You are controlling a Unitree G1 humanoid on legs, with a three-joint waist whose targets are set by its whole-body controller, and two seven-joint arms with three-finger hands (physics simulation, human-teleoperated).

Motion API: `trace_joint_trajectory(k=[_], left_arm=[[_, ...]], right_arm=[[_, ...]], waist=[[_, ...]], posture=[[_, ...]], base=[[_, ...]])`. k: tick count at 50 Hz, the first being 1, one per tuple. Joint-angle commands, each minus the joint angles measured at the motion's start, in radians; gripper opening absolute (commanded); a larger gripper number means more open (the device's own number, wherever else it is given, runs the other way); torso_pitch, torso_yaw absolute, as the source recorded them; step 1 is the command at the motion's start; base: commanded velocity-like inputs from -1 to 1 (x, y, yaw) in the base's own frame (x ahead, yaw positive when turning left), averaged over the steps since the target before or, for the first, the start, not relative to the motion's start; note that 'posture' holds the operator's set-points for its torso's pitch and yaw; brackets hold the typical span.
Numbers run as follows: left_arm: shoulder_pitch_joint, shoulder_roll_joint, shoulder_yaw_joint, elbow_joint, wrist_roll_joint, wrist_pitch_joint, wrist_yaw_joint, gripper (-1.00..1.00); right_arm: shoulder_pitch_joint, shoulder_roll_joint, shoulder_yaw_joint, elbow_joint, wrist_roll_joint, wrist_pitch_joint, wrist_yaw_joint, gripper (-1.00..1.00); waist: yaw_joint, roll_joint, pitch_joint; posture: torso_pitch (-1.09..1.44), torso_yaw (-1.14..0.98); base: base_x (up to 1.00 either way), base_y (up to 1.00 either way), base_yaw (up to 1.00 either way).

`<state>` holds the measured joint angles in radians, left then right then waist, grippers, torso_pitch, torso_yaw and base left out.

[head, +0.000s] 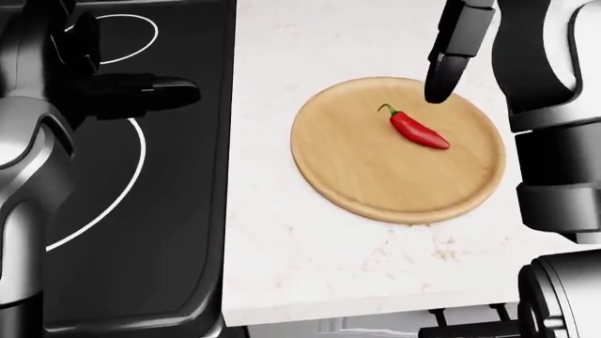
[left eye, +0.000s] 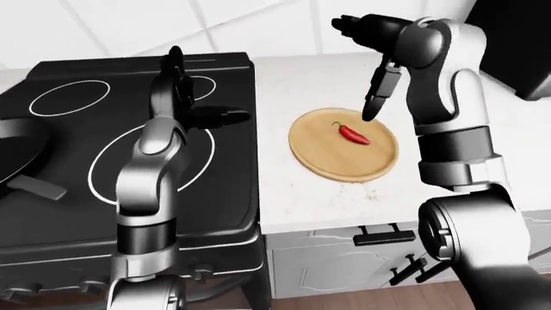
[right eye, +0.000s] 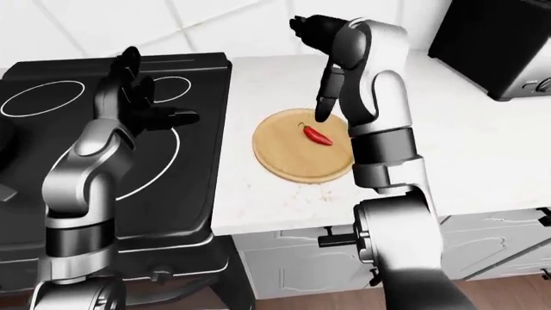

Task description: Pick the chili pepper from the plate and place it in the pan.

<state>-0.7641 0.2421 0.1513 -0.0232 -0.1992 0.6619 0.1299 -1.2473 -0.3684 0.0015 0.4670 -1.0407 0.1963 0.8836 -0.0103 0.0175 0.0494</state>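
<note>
Left-eye view. Small red chili pepper with a green stem (left eye: 351, 134): lying on the round pale wooden plate (left eye: 320, 160), a little toward its upper right, stem toward the view's upper left. Plate: flat on the white speckled stone counter (left eye: 318, 203), just right of the black glass stove top with white ring markings (left eye: 77, 187). Dark round pan with a grey handle (left eye: 15, 161): at the far left edge of the stove, only partly in frame, well apart from the plate. Right hand (left eye: 375, 97): one dark finger hangs down, its tip above the plate's upper rim, near the pepper but apart from it; nothing is held, though whether the remaining fingers are spread or curled cannot be told. Left hand (left eye: 207, 113): raised over the stove, fingers released, empty.

Head view. Pepper (head: 415, 129) untouched on the plate (head: 357, 176); the finger of the right hand (head: 442, 74) points down just above and to the right of the stem. Left hand (head: 141, 95) spread over the stove's dark surface.

Right-eye view. Same layout; a dark boxy appliance (right eye: 495, 45) stands at upper right of the counter.

Progress, judged: nothing accomplished yet. Grasp, lift, carry across the stove and release into the pan all remain.
</note>
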Motion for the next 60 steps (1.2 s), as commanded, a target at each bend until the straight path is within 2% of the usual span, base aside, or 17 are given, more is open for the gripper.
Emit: trace_joint_trajectory(k=[1,2,4,11,16,17,20,26,29,33,34,36,38,40,42,46,60], left_arm=[[-0.033,0.009,0.007,-0.031,0.001,-0.035,-0.002,1.00],[-0.033,0.010,0.007,-0.031,0.001,-0.035,-0.002,1.00],[-0.034,0.009,0.007,-0.032,0.001,-0.033,-0.002,1.00],[-0.032,0.009,0.006,-0.027,0.004,-0.039,-0.003,1.00],[-0.033,0.010,0.008,-0.023,0.002,-0.042,-0.005,1.00],[-0.035,0.011,0.009,-0.027,0.000,-0.037,-0.005,1.00],[-0.035,0.013,0.010,-0.027,-0.001,-0.035,-0.004,1.00],[-0.035,0.013,0.008,-0.018,0.001,-0.042,-0.006,1.00],[-0.035,0.013,0.008,-0.017,0.001,-0.043,-0.006,1.00],[-0.035,0.012,0.008,-0.023,0.001,-0.039,-0.005,1.00],[-0.036,0.013,0.008,-0.022,0.002,-0.039,-0.005,1.00],[-0.034,0.012,0.007,-0.021,0.003,-0.042,-0.006,1.00],[-0.035,0.012,0.008,-0.023,0.002,-0.040,-0.005,1.00],[-0.034,0.011,0.006,-0.025,0.003,-0.038,-0.005,1.00],[-0.036,0.012,0.008,-0.028,0.003,-0.034,-0.004,1.00],[-0.036,0.013,0.009,-0.026,0.003,-0.036,-0.005,1.00],[-0.038,0.016,0.011,-0.022,-0.001,-0.038,-0.005,1.00]], right_arm=[[-0.036,-0.009,-0.012,-0.026,-0.043,-0.052,-0.002,1.00],[-0.033,-0.002,-0.019,-0.027,-0.048,-0.058,0.001,0.80],[-0.020,0.000,-0.022,-0.027,-0.062,-0.079,0.017,0.76],[0.014,0.016,-0.022,-0.062,-0.107,-0.074,0.171,0.69],[-0.018,0.019,-0.020,-0.020,-0.124,-0.092,0.205,0.76],[-0.021,0.019,-0.021,-0.016,-0.124,-0.100,0.202,0.65],[-0.020,0.016,-0.020,0.005,-0.117,-0.141,0.224,0.70],[-0.015,0.010,-0.021,0.047,-0.116,-0.193,0.205,0.79],[0.007,0.013,-0.017,0.030,-0.128,-0.200,0.215,0.66],[0.014,0.019,-0.018,0.031,-0.139,-0.208,0.200,0.66],[0.016,0.018,-0.017,0.037,-0.144,-0.216,0.189,0.57],[0.019,0.019,-0.018,0.045,-0.150,-0.217,0.179,0.56],[0.023,0.021,-0.018,0.047,-0.154,-0.217,0.173,0.45],[0.023,0.023,-0.019,0.062,-0.156,-0.218,0.155,0.62],[0.019,0.026,-0.020,0.077,-0.157,-0.218,0.137,0.51],[0.022,0.029,-0.017,0.108,-0.159,-0.223,0.103,0.44],[-0.039,0.041,0.002,0.303,-0.160,-0.243,-0.026,0.47]], waist=[[0.000,0.001,-0.031],[-0.001,0.001,-0.031],[-0.001,0.000,-0.031],[-0.002,-0.002,-0.030],[-0.003,0.001,-0.030],[-0.003,0.001,-0.029],[-0.003,0.002,-0.028],[-0.004,0.001,-0.030],[-0.003,0.001,-0.031],[-0.003,0.002,-0.032],[-0.003,0.002,-0.032],[-0.003,0.002,-0.033],[-0.003,0.002,-0.033],[-0.003,0.002,-0.034],[-0.003,0.002,-0.035],[-0.003,0.002,-0.036],[-0.002,0.003,-0.041]], posture=[[0.00,0.00],[0.00,0.00],[0.00,0.00],[0.00,0.00],[0.00,0.00],[0.00,0.00],[0.00,0.00],[0.00,0.00],[0.00,0.00],[0.00,0.00],[0.00,0.00],[0.00,0.00],[0.00,0.00],[0.00,0.00],[0.00,0.00],[0.00,0.00],[0.00,0.00]], base=[[0.00,0.00,0.00],[0.00,0.00,0.00],[0.00,0.00,0.00],[0.00,0.00,0.00],[0.00,0.00,0.00],[0.00,0.00,0.00],[0.00,0.00,0.00],[0.00,0.00,0.00],[0.00,0.00,0.00],[0.00,0.00,0.00],[0.00,0.00,0.00],[0.00,0.00,0.00],[0.00,0.00,0.00],[0.00,0.00,0.00],[0.00,0.00,0.00],[0.00,0.00,0.00],[0.00,0.00,0.00]])
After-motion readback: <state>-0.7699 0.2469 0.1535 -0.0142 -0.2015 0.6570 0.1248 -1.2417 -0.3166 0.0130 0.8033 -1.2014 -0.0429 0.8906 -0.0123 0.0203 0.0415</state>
